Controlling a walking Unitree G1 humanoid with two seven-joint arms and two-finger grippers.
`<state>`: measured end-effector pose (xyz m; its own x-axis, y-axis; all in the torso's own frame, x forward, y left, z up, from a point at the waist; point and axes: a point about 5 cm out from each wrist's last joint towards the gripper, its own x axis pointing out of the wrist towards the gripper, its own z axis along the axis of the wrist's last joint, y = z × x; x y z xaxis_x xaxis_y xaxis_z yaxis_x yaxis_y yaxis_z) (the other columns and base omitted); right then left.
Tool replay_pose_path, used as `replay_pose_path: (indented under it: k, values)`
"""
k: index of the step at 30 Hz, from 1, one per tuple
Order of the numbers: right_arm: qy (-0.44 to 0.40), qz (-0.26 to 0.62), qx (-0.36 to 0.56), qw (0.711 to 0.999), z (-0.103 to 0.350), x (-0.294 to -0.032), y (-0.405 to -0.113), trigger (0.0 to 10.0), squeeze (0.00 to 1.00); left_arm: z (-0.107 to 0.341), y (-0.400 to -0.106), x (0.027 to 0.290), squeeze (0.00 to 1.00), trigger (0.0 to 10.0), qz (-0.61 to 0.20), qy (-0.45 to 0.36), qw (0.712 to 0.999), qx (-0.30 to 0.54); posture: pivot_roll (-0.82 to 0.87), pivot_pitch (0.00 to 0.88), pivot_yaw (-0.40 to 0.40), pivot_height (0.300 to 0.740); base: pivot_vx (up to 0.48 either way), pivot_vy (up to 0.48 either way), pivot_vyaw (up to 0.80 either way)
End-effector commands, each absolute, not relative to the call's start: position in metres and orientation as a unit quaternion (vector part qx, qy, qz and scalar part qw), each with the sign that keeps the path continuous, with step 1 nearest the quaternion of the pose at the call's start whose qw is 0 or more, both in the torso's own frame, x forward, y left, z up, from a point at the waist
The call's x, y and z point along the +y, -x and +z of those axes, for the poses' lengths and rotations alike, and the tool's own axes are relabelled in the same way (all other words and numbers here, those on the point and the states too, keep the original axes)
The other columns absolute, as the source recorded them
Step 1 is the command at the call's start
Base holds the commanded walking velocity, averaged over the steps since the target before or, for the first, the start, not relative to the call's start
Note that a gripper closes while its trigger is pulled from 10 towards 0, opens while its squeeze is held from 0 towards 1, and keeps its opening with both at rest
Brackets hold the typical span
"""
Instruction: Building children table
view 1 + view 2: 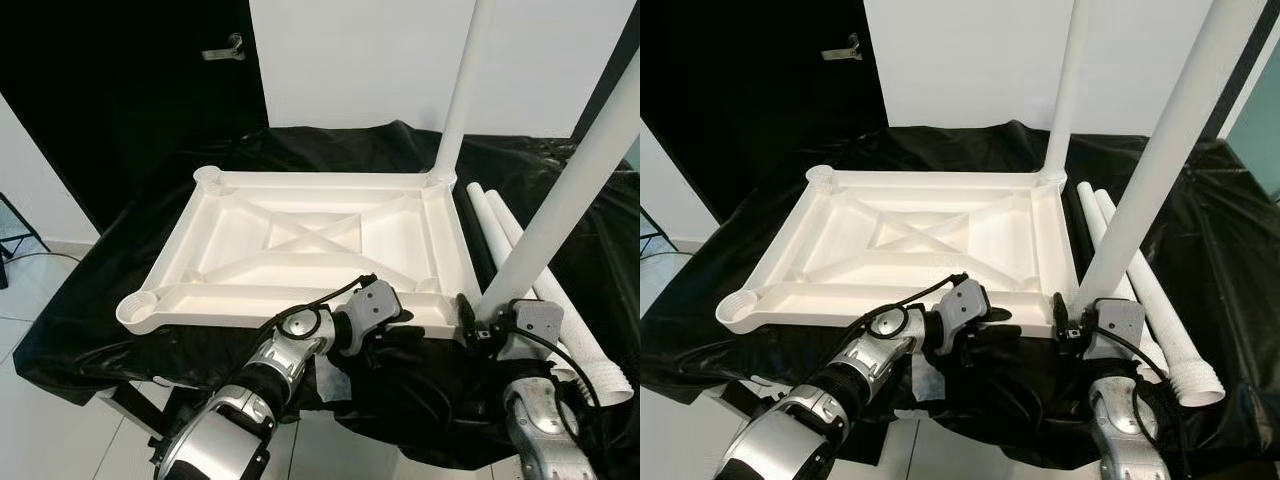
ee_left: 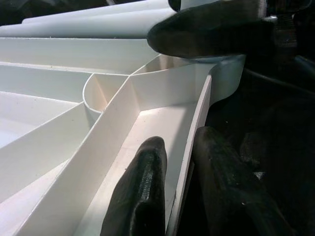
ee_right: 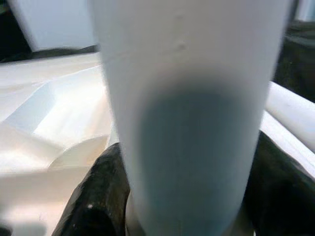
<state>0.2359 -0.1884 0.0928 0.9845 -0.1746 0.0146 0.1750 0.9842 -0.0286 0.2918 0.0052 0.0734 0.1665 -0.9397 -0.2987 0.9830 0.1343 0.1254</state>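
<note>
A white plastic tabletop (image 1: pixel 320 250) is lying upside down on a worktop (image 1: pixel 140 230) draped in glossy, wrinkled black sheeting, its ribbed underside facing up with a moulded cross brace in the middle and a round socket at each corner. The left hand (image 1: pixel 400 322) is reaching to the near edge of the tabletop toward its right end, and the left wrist view is showing its two black fingers (image 2: pixel 142 196) clamping the thin rim wall, one inside the frame and one outside. The right hand (image 1: pixel 478 322) is sitting at the near right corner, its fingers closed around the bottom of a smooth white tubular leg (image 1: pixel 570 190) that is standing tilted in that corner socket and leaning up to the right. A second leg (image 1: pixel 462 90) is standing upright in the far right corner socket. Two more loose legs (image 1: pixel 520 250) are lying side by side on the sheeting just right of the tabletop, the nearer end of one showing a ridged, threaded collar.
</note>
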Motion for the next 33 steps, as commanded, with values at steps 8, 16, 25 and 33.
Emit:
replay_pose_path:
  k: [8, 16, 25, 33]
  values:
    - [-0.021, -0.177, 0.055, 0.983, 0.072, -0.198, -0.243, 3.3, 0.0, 0.031, -0.268, 0.018, 0.0, 10.0, -0.661, -0.144, 0.713, 0.184, -0.13, 0.0, 0.034, 0.74, 0.0, 0.0, 0.0]
    - [0.011, -0.106, 0.017, 0.994, 0.082, -0.181, -0.249, 10.0, 1.0, 0.031, -0.268, 0.02, 0.0, 10.0, -0.659, -0.147, 0.714, 0.185, -0.13, 0.0, 0.032, 0.74, 0.0, 0.0, 0.0]
    - [0.051, -0.012, 0.012, 0.999, 0.084, -0.179, -0.249, 10.0, 0.0, 0.032, -0.269, 0.019, 0.0, 10.0, -0.66, -0.149, 0.713, 0.185, -0.14, 0.0, 0.033, 0.74, 0.0, 0.0, 0.0]
    - [0.064, 0.136, 0.036, 0.988, 0.092, -0.188, -0.255, 10.0, 0.0, 0.031, -0.269, 0.02, 0.0, 10.0, -0.661, -0.149, 0.711, 0.186, -0.15, 0.0, 0.042, 0.74, 0.0, 0.0, 0.0]
